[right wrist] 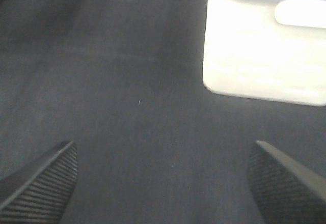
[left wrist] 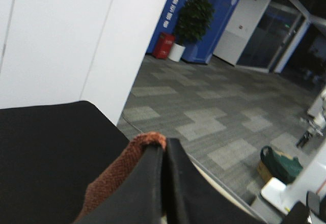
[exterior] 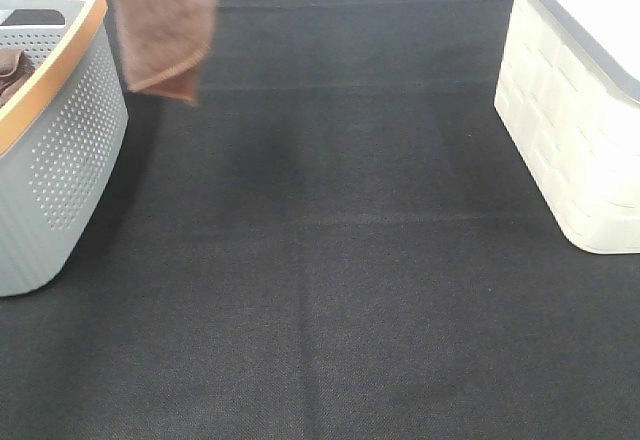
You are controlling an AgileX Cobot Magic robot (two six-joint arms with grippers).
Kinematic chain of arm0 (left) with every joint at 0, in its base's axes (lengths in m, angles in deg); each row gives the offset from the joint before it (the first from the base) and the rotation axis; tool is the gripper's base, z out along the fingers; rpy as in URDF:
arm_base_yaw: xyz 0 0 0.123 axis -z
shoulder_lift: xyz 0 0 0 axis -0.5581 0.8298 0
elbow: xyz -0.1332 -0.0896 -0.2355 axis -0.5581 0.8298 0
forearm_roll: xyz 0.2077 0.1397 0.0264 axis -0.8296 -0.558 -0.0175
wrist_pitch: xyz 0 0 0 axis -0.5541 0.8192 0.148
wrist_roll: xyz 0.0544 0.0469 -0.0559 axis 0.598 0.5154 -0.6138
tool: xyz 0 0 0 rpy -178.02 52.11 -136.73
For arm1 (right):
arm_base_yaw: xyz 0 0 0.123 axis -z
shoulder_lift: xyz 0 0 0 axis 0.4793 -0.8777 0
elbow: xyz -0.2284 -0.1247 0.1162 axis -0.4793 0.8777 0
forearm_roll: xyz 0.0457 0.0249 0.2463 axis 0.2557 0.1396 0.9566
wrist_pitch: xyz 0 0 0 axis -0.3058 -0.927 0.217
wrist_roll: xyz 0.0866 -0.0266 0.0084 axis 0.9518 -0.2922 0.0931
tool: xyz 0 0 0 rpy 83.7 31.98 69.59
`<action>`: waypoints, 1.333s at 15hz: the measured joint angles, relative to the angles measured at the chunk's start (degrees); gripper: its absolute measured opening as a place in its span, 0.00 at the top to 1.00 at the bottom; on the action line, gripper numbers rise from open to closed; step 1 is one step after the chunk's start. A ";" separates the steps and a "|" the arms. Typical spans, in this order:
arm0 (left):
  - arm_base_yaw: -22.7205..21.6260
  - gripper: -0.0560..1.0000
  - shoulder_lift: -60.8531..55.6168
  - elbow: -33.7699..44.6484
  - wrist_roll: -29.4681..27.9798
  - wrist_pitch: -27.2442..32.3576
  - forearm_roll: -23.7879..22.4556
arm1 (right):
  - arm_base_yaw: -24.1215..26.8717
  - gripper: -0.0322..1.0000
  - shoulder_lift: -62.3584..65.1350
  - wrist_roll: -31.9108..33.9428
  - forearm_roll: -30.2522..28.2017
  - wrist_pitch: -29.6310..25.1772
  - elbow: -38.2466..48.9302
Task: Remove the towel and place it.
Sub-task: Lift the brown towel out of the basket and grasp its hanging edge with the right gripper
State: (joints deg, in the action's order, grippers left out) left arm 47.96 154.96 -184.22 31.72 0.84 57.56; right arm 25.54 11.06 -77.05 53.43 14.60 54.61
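A brown towel [exterior: 165, 20] hangs from the top edge of the exterior high view, just right of the grey basket [exterior: 70, 150], above the black cloth. The left gripper itself is out of that view. In the left wrist view my left gripper [left wrist: 164, 155] is shut, its jaws pressed together on a fold of the brown towel [left wrist: 130, 165]. My right gripper [right wrist: 163, 178] is open and empty, well above the black cloth, facing the white basket [right wrist: 265, 46]. It does not show in the exterior high view.
The grey basket with an orange rim [exterior: 60, 55] stands at the left and holds another dark cloth [exterior: 12, 68]. A white lidded basket [exterior: 580, 110] stands at the right. Black cloth [exterior: 330, 260] covers the table between them.
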 joint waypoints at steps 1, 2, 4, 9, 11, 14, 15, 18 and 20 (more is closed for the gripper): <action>0.34 0.95 0.00 0.00 0.80 2.06 0.00 | 0.00 0.15 -2.81 0.00 0.29 2.69 -0.29; 0.40 0.95 0.00 0.00 1.26 4.30 -0.06 | 0.00 0.15 -5.56 0.00 0.74 5.79 -0.34; 0.40 0.95 0.00 0.00 1.49 10.37 -0.06 | 0.00 0.15 -13.87 -0.57 6.07 14.04 -0.34; 3.38 0.95 0.92 0.00 1.49 14.15 0.11 | 0.00 0.17 -32.60 -33.06 38.96 23.61 -0.34; 4.70 0.95 1.89 0.00 1.49 14.15 0.23 | 0.00 0.20 -39.19 -49.22 54.26 22.86 -0.40; 6.59 0.95 2.92 0.00 1.49 13.87 0.29 | -0.40 0.26 -46.47 -60.22 62.62 20.45 -3.90; 7.33 0.95 3.04 0.00 1.49 13.75 0.29 | -2.46 0.27 -48.53 -60.73 61.82 21.31 -5.96; 8.77 0.95 3.04 0.00 1.55 12.26 0.29 | -16.21 0.28 -54.49 -55.46 44.81 33.23 -11.29; 8.77 0.95 3.04 0.00 1.55 12.15 0.29 | -19.08 0.28 -55.81 -50.59 39.30 37.70 -11.80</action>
State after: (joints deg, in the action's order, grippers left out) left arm 56.73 157.99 -184.22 33.26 12.99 57.85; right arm 6.46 -44.74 -127.64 92.73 52.31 42.81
